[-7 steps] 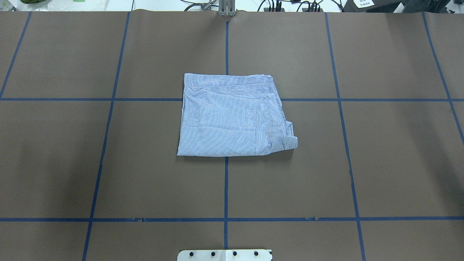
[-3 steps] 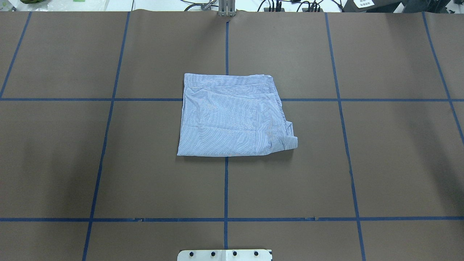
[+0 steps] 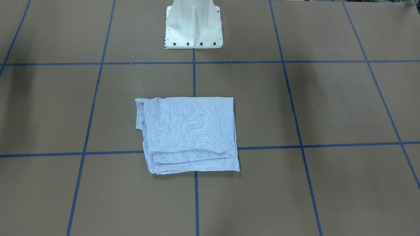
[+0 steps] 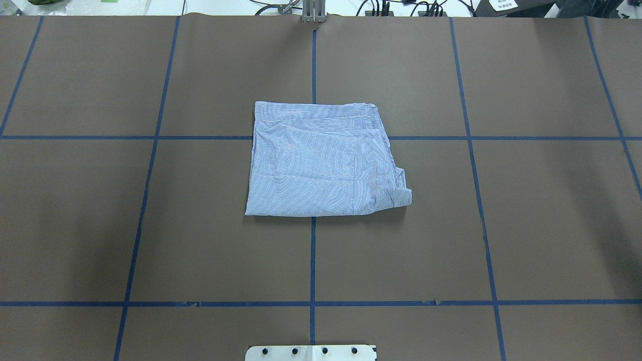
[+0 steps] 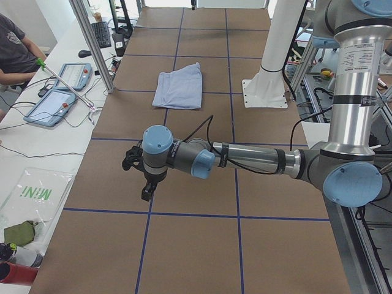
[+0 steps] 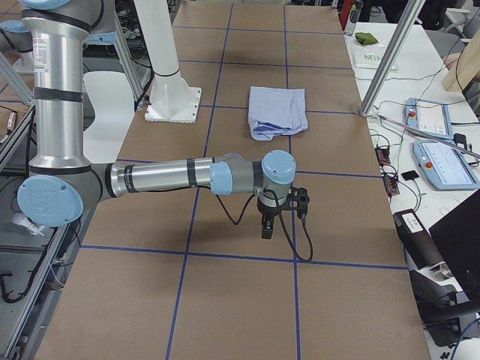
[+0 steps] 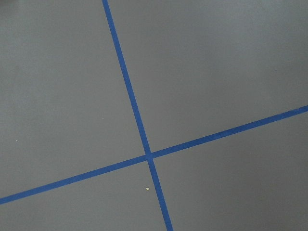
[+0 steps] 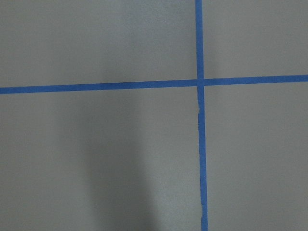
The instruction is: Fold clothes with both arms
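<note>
The light blue striped shirt (image 4: 321, 160) lies folded into a rough square at the middle of the brown table, with a cuff sticking out at its near right corner. It also shows in the front-facing view (image 3: 190, 134) and both side views (image 5: 179, 87) (image 6: 277, 111). My left gripper (image 5: 146, 187) hangs over bare table far out to the left, seen only in the left side view. My right gripper (image 6: 268, 225) hangs over bare table far out to the right, seen in the right side view. I cannot tell whether either is open or shut. Both wrist views show only table and tape.
Blue tape lines (image 4: 312, 260) grid the brown table. The white mounting base (image 3: 193, 26) stands at the robot's edge. A seated operator (image 5: 15, 55), tablets (image 5: 52, 104) and an aluminium post (image 5: 92, 43) are along the far side bench.
</note>
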